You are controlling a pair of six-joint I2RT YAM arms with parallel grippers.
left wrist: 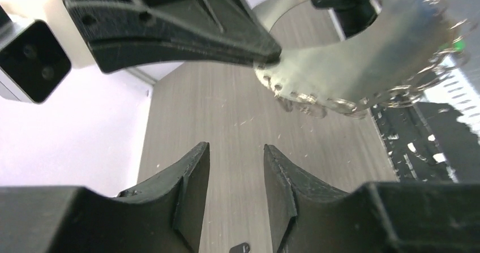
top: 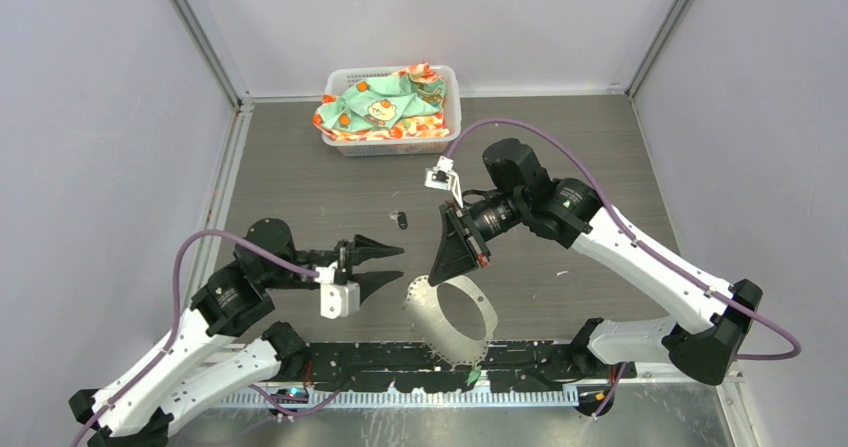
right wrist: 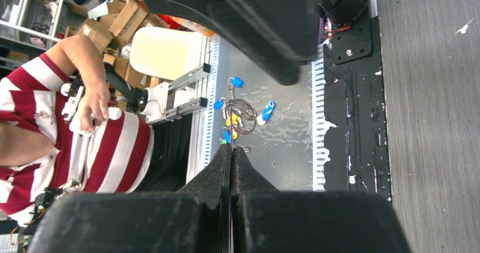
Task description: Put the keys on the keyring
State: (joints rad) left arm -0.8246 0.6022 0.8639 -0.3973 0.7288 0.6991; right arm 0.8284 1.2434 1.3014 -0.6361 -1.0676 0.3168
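Now your right gripper (top: 437,275) pinches the keyring (top: 455,312); your left gripper (top: 398,265) gapes empty. Next, you likely need the black key (top: 401,220) mid-frame.

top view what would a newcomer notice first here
The big silver keyring stands out at front centre, pinched at its rim by the shut right gripper. The left gripper hangs open just beside it, and a white basket of bright patterned cloth sits at the back.
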